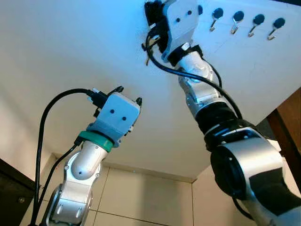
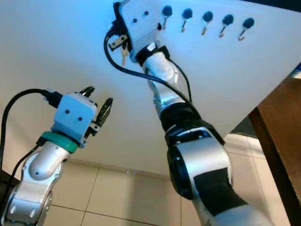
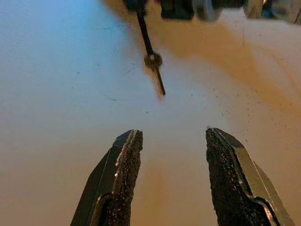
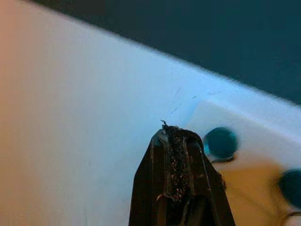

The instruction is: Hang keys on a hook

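Reaching up the wall, my right end effector (image 4: 176, 141) is pinched tight on the keys (image 2: 121, 47), which dangle beneath it just left of the hooks (image 2: 207, 21). My left end effector (image 3: 174, 155) hovers lower, fingers spread wide and holding nothing, pointed toward the keys.

Two silver, jointed arms with black elbow sections are seen, each ending in a pale boxy wrist housing marked by two dark screws. A green collar rings the left wrist (image 1: 95, 140), and thick black cables are looped alongside both arms. Rough, gritty black pads line the fingers (image 3: 126, 174).
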Available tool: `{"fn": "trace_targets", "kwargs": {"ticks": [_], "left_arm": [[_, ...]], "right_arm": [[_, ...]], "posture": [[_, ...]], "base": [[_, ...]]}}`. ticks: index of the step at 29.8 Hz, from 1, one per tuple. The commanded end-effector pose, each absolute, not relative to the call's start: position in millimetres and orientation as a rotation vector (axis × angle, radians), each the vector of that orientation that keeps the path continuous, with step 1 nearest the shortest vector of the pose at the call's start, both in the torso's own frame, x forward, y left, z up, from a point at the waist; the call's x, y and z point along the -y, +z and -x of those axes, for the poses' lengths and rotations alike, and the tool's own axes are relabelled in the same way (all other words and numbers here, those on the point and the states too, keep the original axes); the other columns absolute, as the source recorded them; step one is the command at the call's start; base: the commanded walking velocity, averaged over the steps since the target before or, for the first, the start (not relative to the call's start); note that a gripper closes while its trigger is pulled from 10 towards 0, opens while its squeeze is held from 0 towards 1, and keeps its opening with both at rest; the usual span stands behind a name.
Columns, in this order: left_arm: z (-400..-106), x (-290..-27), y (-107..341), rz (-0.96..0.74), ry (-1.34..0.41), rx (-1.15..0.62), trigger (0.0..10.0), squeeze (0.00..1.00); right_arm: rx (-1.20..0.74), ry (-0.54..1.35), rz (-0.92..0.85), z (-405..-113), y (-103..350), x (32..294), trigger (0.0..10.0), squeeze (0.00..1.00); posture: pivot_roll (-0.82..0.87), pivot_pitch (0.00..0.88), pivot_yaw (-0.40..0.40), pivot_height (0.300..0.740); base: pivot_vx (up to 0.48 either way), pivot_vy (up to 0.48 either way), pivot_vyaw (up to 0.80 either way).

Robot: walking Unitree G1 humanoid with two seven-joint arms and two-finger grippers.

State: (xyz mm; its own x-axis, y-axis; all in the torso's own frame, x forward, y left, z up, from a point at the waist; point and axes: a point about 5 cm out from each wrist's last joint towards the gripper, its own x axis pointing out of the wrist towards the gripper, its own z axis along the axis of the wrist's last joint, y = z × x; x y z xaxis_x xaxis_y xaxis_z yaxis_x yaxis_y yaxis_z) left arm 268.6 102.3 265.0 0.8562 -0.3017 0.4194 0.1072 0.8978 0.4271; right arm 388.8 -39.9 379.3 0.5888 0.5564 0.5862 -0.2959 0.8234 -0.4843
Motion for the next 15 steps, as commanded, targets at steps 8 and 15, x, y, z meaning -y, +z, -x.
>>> {"fn": "trace_targets", "kwargs": {"ticks": [8,15], "left_arm": [[-267.2,-99.2,264.1,-0.395,-0.234,0.504,10.0,0.0],[-267.3,-99.2,264.0,-0.394,-0.235,0.503,10.0,0.0]], "right_arm": [[0.719,0.508,0.406,-393.9,370.0,34.9,10.0,0.0],[0.85,0.5,0.385,-384.8,386.7,37.7,10.0,0.0]], "posture": [[0.17,0.175,0.005,0.74],[0.17,0.174,0.006,0.74]], "base": [[0.0,0.0,0.0],[0.0,0.0,0.0]]}}
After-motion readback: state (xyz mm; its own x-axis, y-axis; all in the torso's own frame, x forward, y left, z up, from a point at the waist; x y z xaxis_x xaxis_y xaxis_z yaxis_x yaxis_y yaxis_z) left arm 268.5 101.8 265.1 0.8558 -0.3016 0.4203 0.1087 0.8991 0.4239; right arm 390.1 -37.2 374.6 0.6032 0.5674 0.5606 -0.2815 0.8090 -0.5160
